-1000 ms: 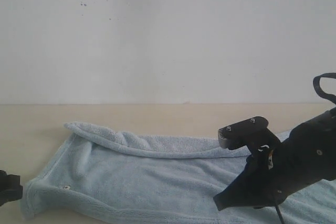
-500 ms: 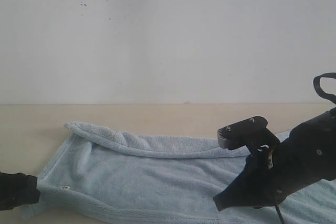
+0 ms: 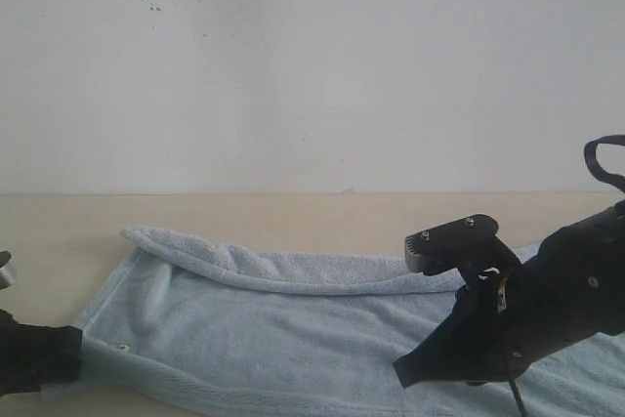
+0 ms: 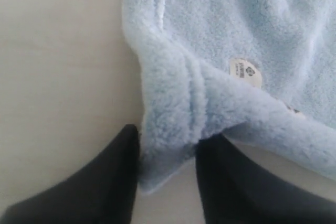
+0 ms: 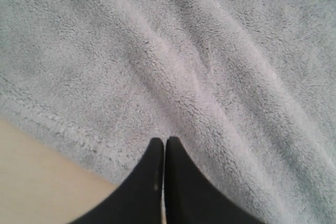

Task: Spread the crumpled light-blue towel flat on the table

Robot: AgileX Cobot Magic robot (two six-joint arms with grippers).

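Observation:
The light-blue towel (image 3: 293, 324) lies stretched across the beige table (image 3: 293, 217), its far edge folded over in a long roll. Its white label (image 3: 122, 348) sits near the near-left corner. My left gripper (image 3: 70, 354) is at that corner. In the left wrist view the left gripper (image 4: 169, 137) is open, with the bunched towel (image 4: 173, 103) corner between its fingers and the label (image 4: 245, 72) just beyond. My right gripper (image 3: 405, 375) is over the towel's right half. In the right wrist view the right gripper (image 5: 164, 141) is shut, tips hovering above the towel (image 5: 199, 66) near its hem.
A plain white wall (image 3: 312, 65) rises behind the table. Bare table shows beyond the towel's far edge and to its left (image 3: 49, 241). A black cable loop (image 3: 601, 158) sticks up from the right arm.
My left gripper has moved right from the frame's edge up to the towel's near-left corner, which now sits between its fingers. The right arm has barely shifted.

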